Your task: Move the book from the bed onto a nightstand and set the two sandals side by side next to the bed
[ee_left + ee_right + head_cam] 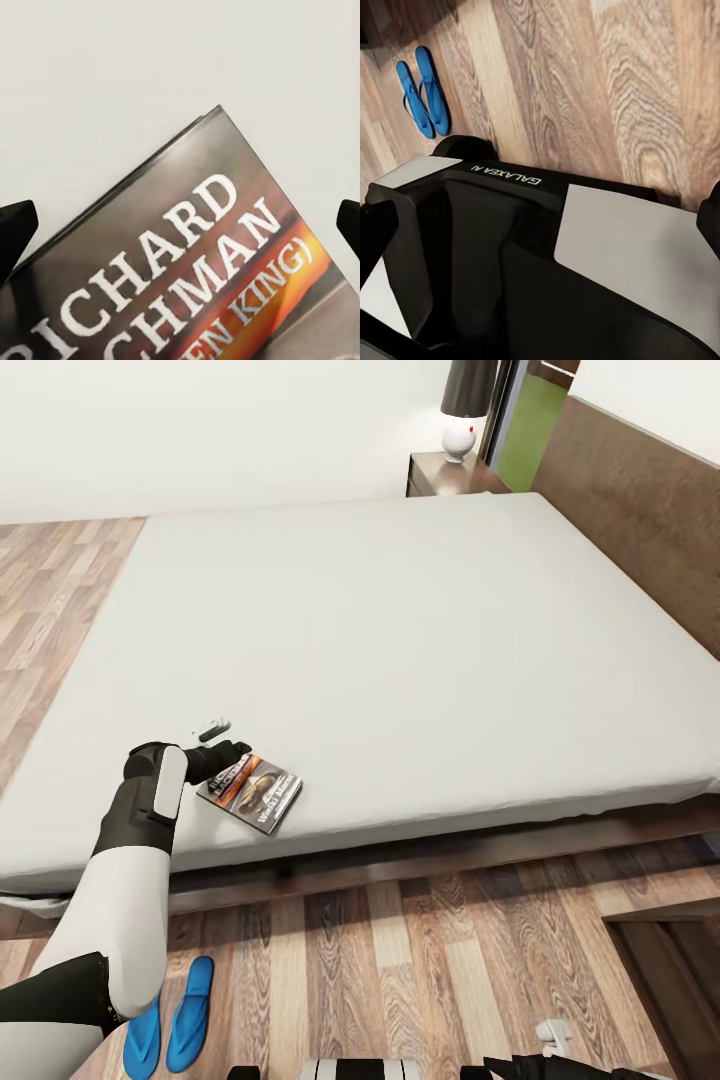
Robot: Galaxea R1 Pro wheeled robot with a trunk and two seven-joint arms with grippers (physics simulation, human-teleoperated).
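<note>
White walls and plank floor frame the head view, with the bed [400, 640] reaching from the near left to the headboard at the far right. At its far corner stands the nightstand [440, 475] with a lamp [462, 410] on it. The book [252, 791] lies flat on the mattress near the near edge, toward the left. The left gripper [222, 745] sits over the book's left end, one finger raised above it; from this view I cannot tell whether it grips. On the floor at the near left, partly behind the left arm, the two sandals [172, 1018] lie side by side just beside the bed. The right gripper [551, 1040] shows at the near edge; its state is unclear.

From the left wrist, the book [202, 262] sits close under the camera on the mattress, and both dark fingertips [15, 229] stand wide apart at either side, released.

From the right wrist, the sandals [423, 90] lie together on the planks beyond the robot's base [540, 262], marked GALAXEA.
</note>
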